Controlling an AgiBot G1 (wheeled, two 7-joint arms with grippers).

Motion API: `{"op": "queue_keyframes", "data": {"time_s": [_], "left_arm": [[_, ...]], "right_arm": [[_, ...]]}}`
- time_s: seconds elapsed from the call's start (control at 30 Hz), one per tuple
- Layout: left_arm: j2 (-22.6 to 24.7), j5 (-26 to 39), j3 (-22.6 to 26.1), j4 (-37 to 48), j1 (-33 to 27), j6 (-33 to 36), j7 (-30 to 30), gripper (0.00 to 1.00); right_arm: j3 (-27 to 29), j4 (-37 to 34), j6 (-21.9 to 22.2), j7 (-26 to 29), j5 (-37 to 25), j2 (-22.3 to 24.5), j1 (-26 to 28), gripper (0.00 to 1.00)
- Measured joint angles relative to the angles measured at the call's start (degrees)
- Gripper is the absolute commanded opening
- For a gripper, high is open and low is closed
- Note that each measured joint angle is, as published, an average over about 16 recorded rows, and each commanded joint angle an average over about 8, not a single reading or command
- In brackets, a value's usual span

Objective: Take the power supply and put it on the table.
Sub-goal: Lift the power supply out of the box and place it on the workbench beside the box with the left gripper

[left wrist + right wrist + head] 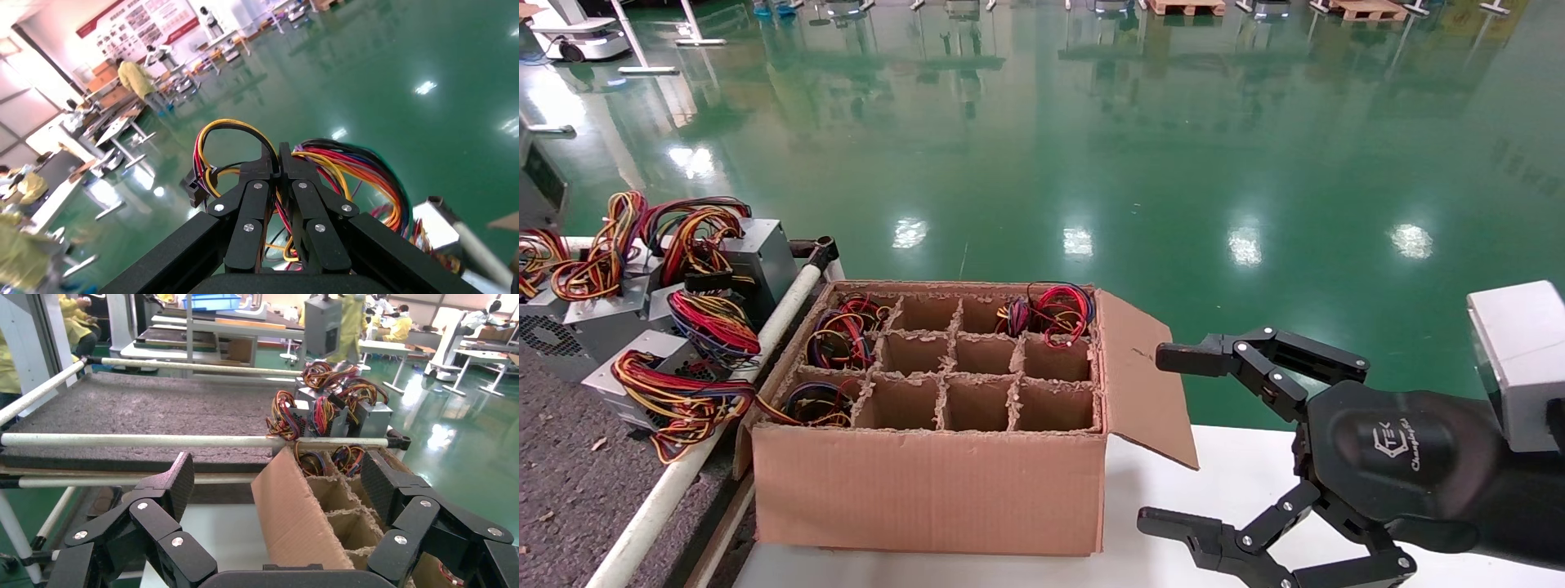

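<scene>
- Apparently the power supply [343,162] is in the left gripper's [280,150] hold: its looped red, yellow and orange wires show, and its metal body shows in the right wrist view.
- Those jaws are together, with wires pinched between them, held up in the air near the white rail [483,251].
- In the head view the dark speckled surface [568,482] lies at 8 o'clock, with several other supplies [764,253] resting on it by the rail.
- A cardboard box [928,490] sits at 6 o'clock with wires showing in four cells.
- At 4 o'clock the right gripper [1163,437] hovers beside the box, jaws wide apart and empty.
- Judged step: carrying to set down. Next, lower onto a bare patch, then release.
</scene>
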Motion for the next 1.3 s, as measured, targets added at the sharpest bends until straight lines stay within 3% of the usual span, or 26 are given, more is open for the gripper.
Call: {"op": "queue_keyframes", "data": {"time_s": [0.33, 0.6, 1.3], "left_arm": [[-5.26, 4.29, 2.98, -0.19, -3.75, 8.14, -1.61, 0.0], [-7.01, 5.32, 3.64, 2.28, -2.8, 11.91, -2.33, 0.0], [-1.34, 0.12, -0.8, 17.44, 6.81, 8.07, 6.61, 0.0]], "right_arm": [[0.0, 0.0, 0.0, 0.0, 0.0, 0.0, 0.0, 1.0], [0.0, 0.0, 0.0, 0.0, 0.0, 0.0, 0.0, 1.0], [-0.01, 0.0, 0.0, 0.0, 0.0, 0.0, 0.0, 1.0]]}}
